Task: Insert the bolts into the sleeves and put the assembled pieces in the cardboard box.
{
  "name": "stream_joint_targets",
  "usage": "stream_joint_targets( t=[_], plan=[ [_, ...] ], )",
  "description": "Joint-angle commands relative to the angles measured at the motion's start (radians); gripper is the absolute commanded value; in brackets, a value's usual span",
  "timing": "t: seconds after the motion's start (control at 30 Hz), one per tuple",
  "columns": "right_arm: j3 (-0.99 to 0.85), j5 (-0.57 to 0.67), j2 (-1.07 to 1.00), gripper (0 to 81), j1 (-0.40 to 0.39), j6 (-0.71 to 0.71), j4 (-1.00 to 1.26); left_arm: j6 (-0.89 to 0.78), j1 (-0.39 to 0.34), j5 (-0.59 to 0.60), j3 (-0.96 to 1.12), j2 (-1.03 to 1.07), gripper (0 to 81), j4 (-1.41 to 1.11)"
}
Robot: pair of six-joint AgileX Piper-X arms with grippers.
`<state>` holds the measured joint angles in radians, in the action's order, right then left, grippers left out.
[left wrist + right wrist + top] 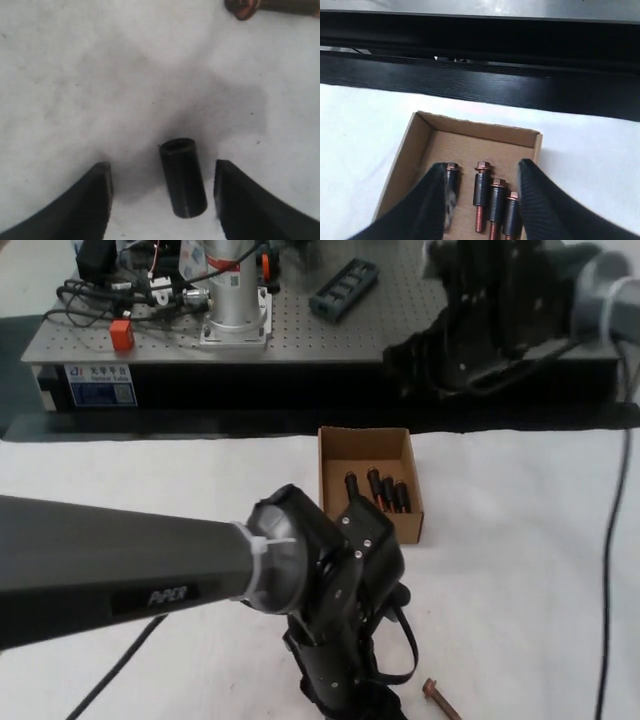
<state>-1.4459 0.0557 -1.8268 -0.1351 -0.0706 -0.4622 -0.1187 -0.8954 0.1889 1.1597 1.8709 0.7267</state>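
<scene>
So, left claw (162,166): your fingers are spread wide, low over the white bench (75,75), and they pinch nothing.
Sleeve (182,177): the black sleeve sits on the bench right between those two fingers, with its hollow end showing. A strip of bench shows on each side of it, so neither finger touches it.
Bolt (270,6): a loose copper-coloured bolt lies on the bench near the sleeve. It is past the fingertips and off to one side, apart from both sleeve and claw. In the high view you find the bolt (440,700) just beside your left arm's claw, at the near edge.
Right claw (484,166): this one is spread too and holds nothing. It hangs high up, and the cardboard box's inside shows between its fingers.
Cardboard box (368,433): it stands open-topped on the bench toward the far edge. In the high view it lies beyond your left arm's wrist, well apart from the left claw.
Assembled pieces (495,202): four bolts in black sleeves lie side by side on the box floor, heads toward the far wall. One is partly hidden behind a finger of the right claw.
Behind: a perforated metal table (330,335) stands past the bench.
</scene>
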Motion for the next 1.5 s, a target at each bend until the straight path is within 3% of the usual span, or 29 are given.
stream_joint_targets(
  t=[0.0, 0.33, 0.47, 0.6, 0.93, 1.2, 1.37, 1.47],
  plan=[
    [0.092, 0.008, 0.139, 32.9, 0.005, -0.004, -0.006, 0.015, -0.011, -0.005, 0.008, 0.013, 37.4, 0.014],
    [0.347, 0.008, 0.395, 32.9, 0.005, 0.004, -0.145, 0.015, -0.014, 0.002, 0.008, 0.039, 0.3, 0.046],
    [0.448, 0.043, 0.449, 32.9, -0.014, 0.065, -0.290, -0.013, -0.014, -0.022, 0.023, 0.008, 0.6, 0.068],
    [0.514, 0.049, 0.416, 32.9, -0.081, 0.166, -0.371, -0.067, -0.012, -0.154, -0.005, -0.129, 0.6, 0.066],
    [0.536, 0.008, 0.250, 32.9, -0.257, 0.180, -0.393, -0.185, -0.004, -0.211, -0.229, -0.541, 0.6, -0.013],
    [0.536, -0.043, 0.131, 32.6, -0.299, 0.180, -0.421, -0.226, -0.004, -0.251, -0.314, -0.726, 0.6, -0.019],
    [0.536, -0.108, 0.088, 24.9, -0.299, 0.180, -0.410, -0.226, -0.004, -0.277, -0.315, -0.768, 0.6, -0.015],
    [0.536, -0.106, 0.078, 9.1, -0.299, 0.184, -0.389, -0.226, -0.004, -0.284, -0.315, -0.773, 0.6, -0.015]
  ],
)
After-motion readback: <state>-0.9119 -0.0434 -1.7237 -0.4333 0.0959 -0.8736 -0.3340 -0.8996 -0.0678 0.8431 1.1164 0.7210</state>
